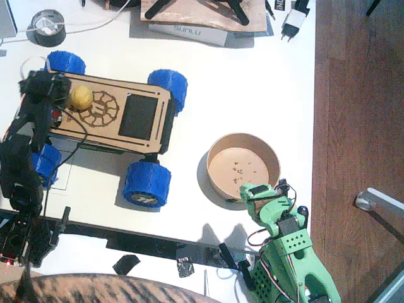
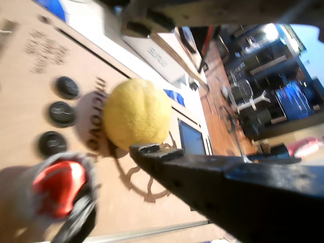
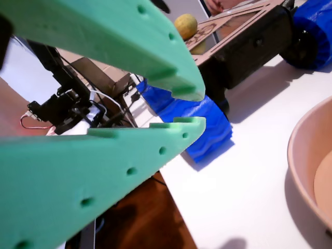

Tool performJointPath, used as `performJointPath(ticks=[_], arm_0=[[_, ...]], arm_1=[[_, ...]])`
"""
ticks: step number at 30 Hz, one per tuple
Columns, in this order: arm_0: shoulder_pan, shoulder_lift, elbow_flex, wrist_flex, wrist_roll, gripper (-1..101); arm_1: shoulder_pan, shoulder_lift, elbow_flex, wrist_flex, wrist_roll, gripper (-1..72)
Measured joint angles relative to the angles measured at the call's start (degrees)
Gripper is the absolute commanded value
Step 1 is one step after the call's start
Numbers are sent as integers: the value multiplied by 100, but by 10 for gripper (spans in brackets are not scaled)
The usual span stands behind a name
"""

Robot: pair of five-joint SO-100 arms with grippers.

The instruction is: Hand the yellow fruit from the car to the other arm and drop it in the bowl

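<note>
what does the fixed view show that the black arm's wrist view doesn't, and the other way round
Only the fixed view shows the green arm, its right gripper beside the bowl, and the grey tape roll.

Only the wrist view shows the red button, three black round buttons, and one black finger right by the fruit.

Both show the yellow fruit resting on the car by the gear emblem, with the left gripper near it.
</note>
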Motion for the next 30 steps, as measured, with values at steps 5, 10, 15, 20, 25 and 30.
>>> performJointPath(ticks=[5, 10, 15, 20, 25, 30], arm_0=[[299, -404, -439, -9, 9, 302], [519, -633, -527, -53, 0, 336], [633, -967, -976, 26, 0, 365], [624, -1169, -1274, 264, 0, 381], [615, -1248, -1301, 299, 0, 382], [615, -1380, -1301, 316, 0, 381]], arm_1=[[114, 0, -70, 35, 18, 0], [158, 0, -176, 114, 53, 0], [158, 0, -229, 176, 62, 0], [158, 0, -229, 185, 62, 0], [79, 0, -229, 185, 105, 0], [70, 0, -229, 185, 105, 0]])
